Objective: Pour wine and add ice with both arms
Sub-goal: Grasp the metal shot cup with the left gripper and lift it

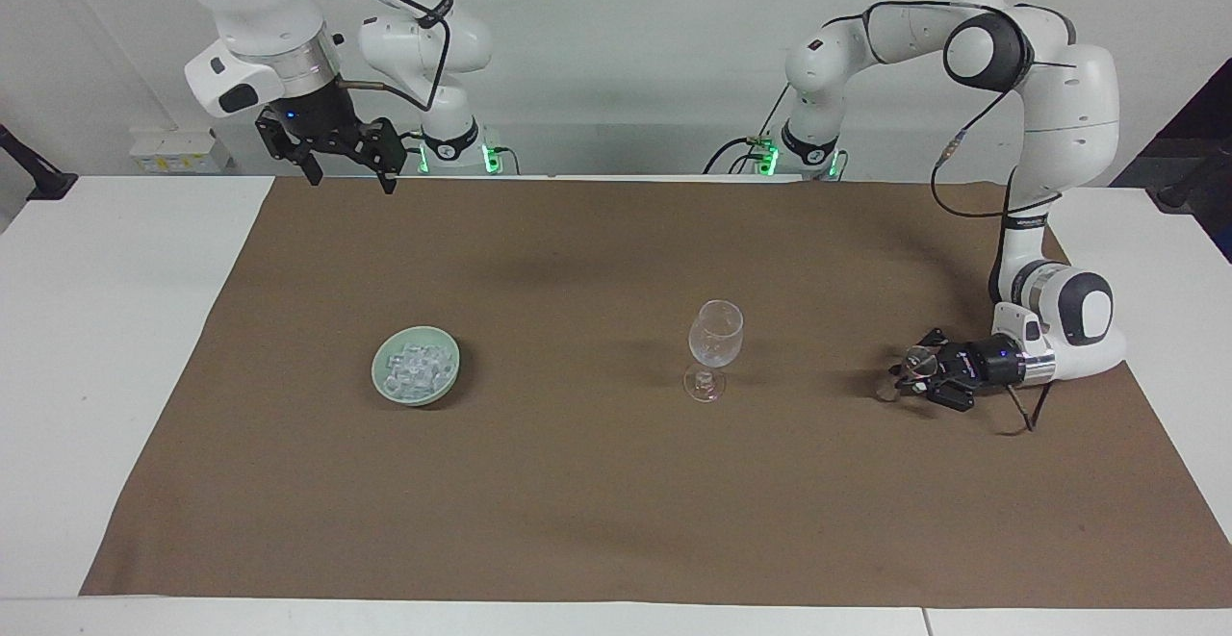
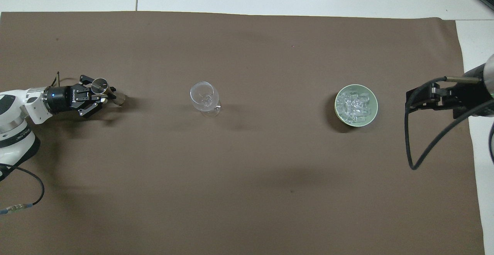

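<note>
Brown cloth covers the counter (image 1: 106, 328). The glass (image 1: 714, 347) stands empty mid-cloth; nothing is poured yet and no ice (image 1: 416, 367) added: it lies heaped in the green bowl (image 1: 385, 381) toward the right arm's end. The left gripper (image 1: 907, 378), low over the cloth, is clenched on a small metal cup (image 2: 100, 86). The right gripper (image 1: 348, 174) waits released, raised.

Brown cloth (image 1: 616, 521) lies open across the lower frame and upper centre of the facing view. Obstacles along the mid-line: pale green bowl (image 1: 416, 379) at left, clear stemmed glass (image 1: 714, 347) centre, low left gripper (image 1: 910, 378) at right, all well apart.
</note>
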Controlling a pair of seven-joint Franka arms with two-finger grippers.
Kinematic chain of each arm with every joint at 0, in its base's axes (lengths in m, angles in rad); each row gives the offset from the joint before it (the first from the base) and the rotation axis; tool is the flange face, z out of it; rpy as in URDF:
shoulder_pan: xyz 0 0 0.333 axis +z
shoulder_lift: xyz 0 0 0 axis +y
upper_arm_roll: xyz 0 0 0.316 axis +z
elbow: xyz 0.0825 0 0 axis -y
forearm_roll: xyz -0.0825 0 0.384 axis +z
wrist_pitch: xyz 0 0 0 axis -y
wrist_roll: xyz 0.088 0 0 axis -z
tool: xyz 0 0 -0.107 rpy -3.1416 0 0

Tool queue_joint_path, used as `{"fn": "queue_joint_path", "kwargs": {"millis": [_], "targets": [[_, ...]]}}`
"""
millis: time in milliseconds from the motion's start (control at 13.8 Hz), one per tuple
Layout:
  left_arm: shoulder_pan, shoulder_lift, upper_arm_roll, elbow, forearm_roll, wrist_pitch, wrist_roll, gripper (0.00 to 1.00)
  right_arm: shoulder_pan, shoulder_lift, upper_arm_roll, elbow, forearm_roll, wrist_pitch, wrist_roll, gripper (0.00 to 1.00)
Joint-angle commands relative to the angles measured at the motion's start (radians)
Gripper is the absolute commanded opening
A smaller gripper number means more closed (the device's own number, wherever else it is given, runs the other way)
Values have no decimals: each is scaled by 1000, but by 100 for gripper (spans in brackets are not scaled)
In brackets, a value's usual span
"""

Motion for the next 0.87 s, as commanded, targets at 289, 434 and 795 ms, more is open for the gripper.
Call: {"fn": "queue_joint_path", "kwargs": {"millis": [289,434,795], "targets": [[-23,-120,-59,36,5,-45,-9,0,-12,9,3,16,21,-7,-19,100],[-69,-149,-56,35,25,-45,-17,0,-12,9,3,16,21,-7,-19,100],[-132,-221,-55,5,21,-2,-107,0,-11,9,3,16,22,-7,-19,100]]}}
